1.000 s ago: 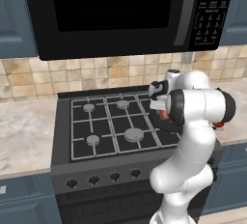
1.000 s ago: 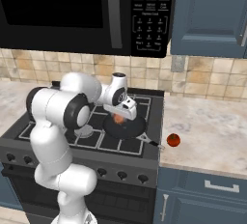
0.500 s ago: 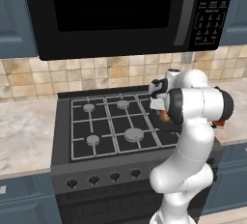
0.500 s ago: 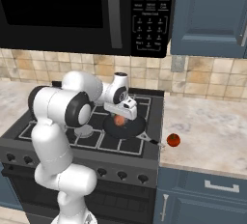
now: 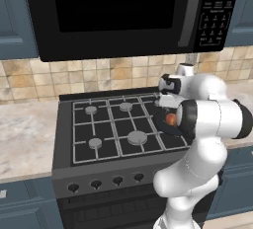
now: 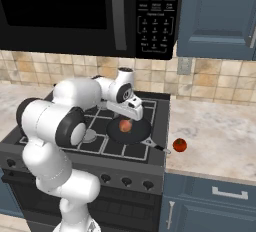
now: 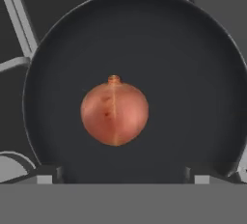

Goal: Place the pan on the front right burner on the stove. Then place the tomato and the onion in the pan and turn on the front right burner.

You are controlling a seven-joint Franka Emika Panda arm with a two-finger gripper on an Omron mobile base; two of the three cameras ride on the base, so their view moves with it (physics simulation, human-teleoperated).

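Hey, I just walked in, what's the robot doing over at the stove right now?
The robot is loading a pan that sits on the front right part of the stove. The onion lies in the middle of the pan, and the gripper hangs open right above it, holding nothing. The tomato is not in yet: it sits on the counter to the right of the stove, just past the tip of the pan's handle. Whether the burner is on cannot be told.

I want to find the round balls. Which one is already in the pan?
The onion, pale orange-brown, lies in the black pan. The bright red tomato sits on the counter, right of the stove.
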